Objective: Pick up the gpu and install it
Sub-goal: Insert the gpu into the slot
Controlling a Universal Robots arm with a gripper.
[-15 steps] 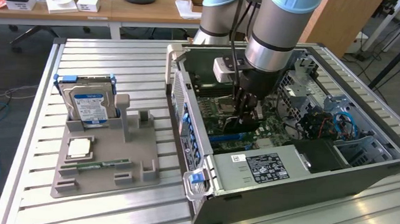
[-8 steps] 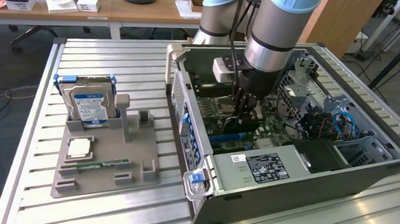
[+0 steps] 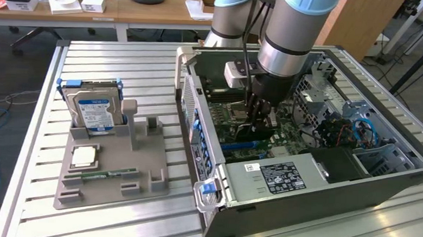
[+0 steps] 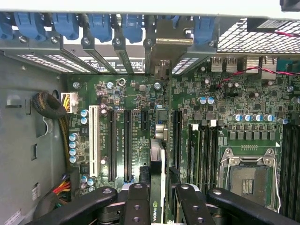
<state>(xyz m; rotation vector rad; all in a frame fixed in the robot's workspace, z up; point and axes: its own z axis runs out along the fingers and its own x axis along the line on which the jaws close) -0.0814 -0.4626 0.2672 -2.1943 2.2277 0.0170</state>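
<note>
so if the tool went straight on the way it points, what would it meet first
Likely the motherboard, near its expansion slots; the gpu held in the tool would touch first. Which slot is unclear.

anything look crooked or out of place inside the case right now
Nothing stands out. The gripper holds the gpu upright over the motherboard, its edge parallel to the expansion slots, not skewed. No loose or damaged parts visible.

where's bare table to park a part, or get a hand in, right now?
Free: slatted table beyond the hard drive, and the near corner in front of the grey fixture. The strip between fixture and PC case is narrow. Crowded: inside the case, where the tool holds the gpu at the motherboard.
</note>
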